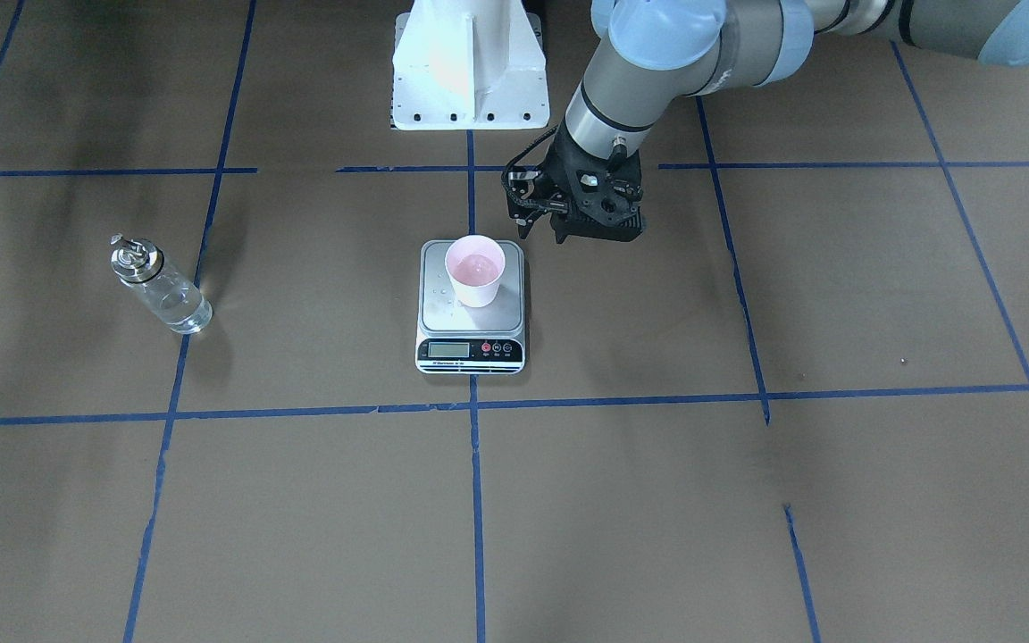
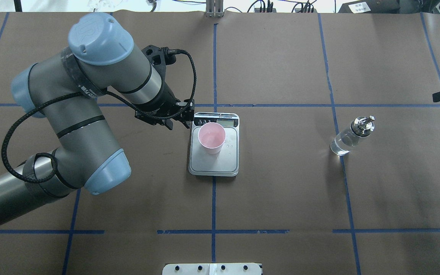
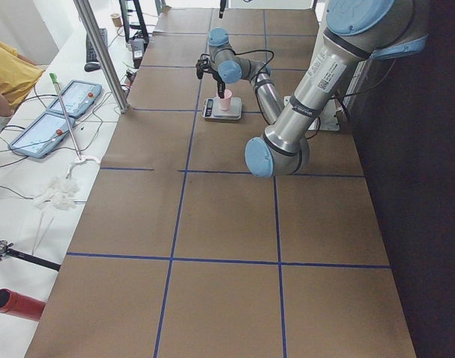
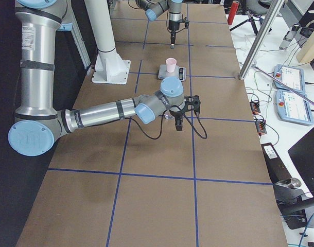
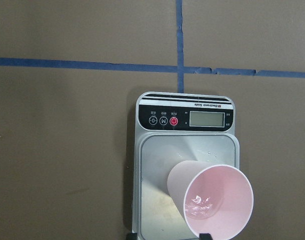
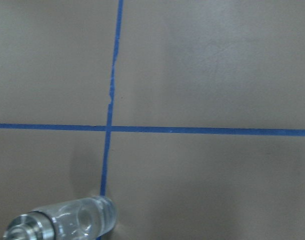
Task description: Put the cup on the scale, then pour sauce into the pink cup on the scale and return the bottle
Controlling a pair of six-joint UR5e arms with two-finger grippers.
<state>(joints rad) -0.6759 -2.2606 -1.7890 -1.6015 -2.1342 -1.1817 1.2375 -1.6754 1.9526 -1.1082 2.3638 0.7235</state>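
Note:
The pink cup (image 1: 475, 270) stands upright on the silver scale (image 1: 470, 353) at the table's middle, with a little clear liquid glinting in its bottom (image 5: 205, 205). My left gripper (image 1: 543, 234) hovers open and empty just beside the scale on the robot's side (image 2: 178, 124). Its fingertips (image 5: 205, 235) peek in at the wrist view's lower edge. The glass bottle (image 2: 351, 135) with the silver spout stands alone on the table, holding clear sauce. It also shows in the right wrist view (image 6: 62, 225). My right gripper (image 4: 178, 123) hangs near the bottle; I cannot tell its state.
The white robot base plate (image 1: 470, 67) sits behind the scale. Blue tape lines (image 2: 214, 183) grid the brown table. A few droplets lie on the scale platform (image 2: 230, 145). A side bench with tablets (image 3: 56, 112) and a metal pole (image 3: 101, 52) borders the table.

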